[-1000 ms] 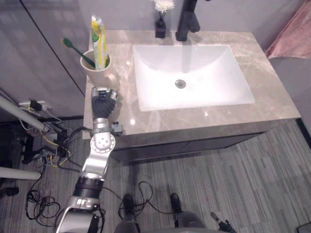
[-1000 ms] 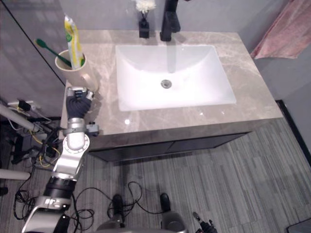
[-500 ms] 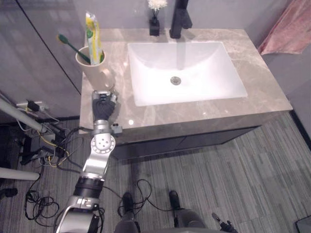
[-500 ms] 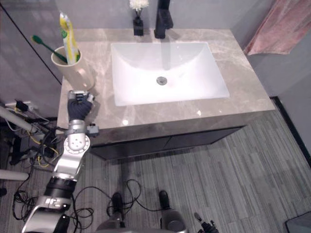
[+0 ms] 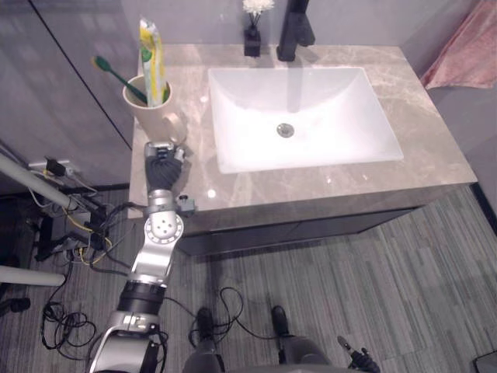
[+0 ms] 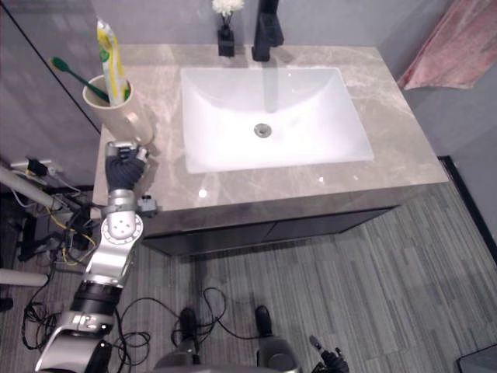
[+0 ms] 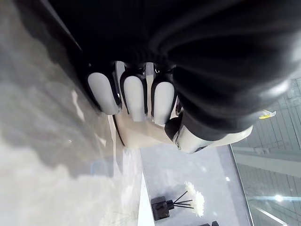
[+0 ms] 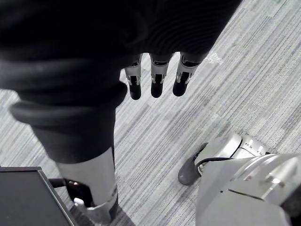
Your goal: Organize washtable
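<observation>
A beige cup [image 5: 152, 109] stands at the counter's left rear corner and holds a green toothbrush [image 5: 116, 73] and a yellow toothpaste tube [image 5: 152, 54]. My left hand [image 5: 165, 165] rests on the countertop [image 5: 256, 186] just in front of the cup's foot, its fingers [image 7: 134, 96] curled with nothing in them. In the left wrist view the cup [image 7: 141, 137] shows right past them; whether they touch it I cannot tell. My right hand [image 8: 155, 77] hangs low over the floor, fingers straight and empty.
A white sink basin [image 5: 303, 116] takes up the counter's middle, with a black faucet [image 5: 296, 31] and a small black vase of white flowers [image 5: 253, 35] behind it. A pink towel [image 5: 466, 54] hangs at the far right. Cables lie on the floor at the left.
The whole picture has shifted a little, so the camera moved. My left hand stays curled at the cup's foot, and the cup has not moved.
</observation>
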Tool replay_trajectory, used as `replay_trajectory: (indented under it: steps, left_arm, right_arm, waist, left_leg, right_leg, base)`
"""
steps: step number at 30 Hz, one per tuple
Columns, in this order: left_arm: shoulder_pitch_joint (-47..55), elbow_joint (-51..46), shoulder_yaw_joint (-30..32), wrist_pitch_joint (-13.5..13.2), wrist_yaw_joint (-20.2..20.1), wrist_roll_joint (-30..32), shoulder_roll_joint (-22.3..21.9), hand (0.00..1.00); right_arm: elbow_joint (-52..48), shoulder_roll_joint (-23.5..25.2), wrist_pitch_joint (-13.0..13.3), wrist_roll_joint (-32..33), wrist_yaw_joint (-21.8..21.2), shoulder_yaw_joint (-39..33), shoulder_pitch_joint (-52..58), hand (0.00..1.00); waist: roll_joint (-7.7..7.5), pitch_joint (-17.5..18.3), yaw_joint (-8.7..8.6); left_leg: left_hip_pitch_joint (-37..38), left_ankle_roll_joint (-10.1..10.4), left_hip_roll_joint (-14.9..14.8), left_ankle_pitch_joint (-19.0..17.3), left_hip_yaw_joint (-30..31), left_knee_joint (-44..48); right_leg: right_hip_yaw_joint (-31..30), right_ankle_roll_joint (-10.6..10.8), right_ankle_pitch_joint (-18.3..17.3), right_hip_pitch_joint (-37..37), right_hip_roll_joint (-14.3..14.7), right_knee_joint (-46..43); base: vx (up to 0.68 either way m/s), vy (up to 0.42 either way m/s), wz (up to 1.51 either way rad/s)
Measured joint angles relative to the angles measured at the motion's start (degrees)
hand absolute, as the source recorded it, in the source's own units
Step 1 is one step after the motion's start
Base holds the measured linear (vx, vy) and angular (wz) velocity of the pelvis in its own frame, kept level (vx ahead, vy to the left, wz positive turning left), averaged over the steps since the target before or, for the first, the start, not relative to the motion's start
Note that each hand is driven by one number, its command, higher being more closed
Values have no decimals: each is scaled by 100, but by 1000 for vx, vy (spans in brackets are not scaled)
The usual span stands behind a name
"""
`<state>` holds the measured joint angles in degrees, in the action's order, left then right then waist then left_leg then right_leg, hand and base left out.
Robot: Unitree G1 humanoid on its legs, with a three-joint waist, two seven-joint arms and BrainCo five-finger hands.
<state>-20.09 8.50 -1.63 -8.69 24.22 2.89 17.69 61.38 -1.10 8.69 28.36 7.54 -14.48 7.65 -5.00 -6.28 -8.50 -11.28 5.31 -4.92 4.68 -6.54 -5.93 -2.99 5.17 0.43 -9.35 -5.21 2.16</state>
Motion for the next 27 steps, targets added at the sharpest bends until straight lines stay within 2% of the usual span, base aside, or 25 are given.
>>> replay_trajectory:
  steps: [27]
  left_arm:
    - [-11,-18,-10,-30,91,-17,-67,100]
  right_arm:
    - [-1,1,1,-146,1,0,-62,0]
  waist:
    - [-18,-10,25]
  left_leg:
    - [-3,1,2,-3,-18,0]
  right_leg:
    - [15,-241,-13,15,6,108]
  base:
    - [0,0,0]
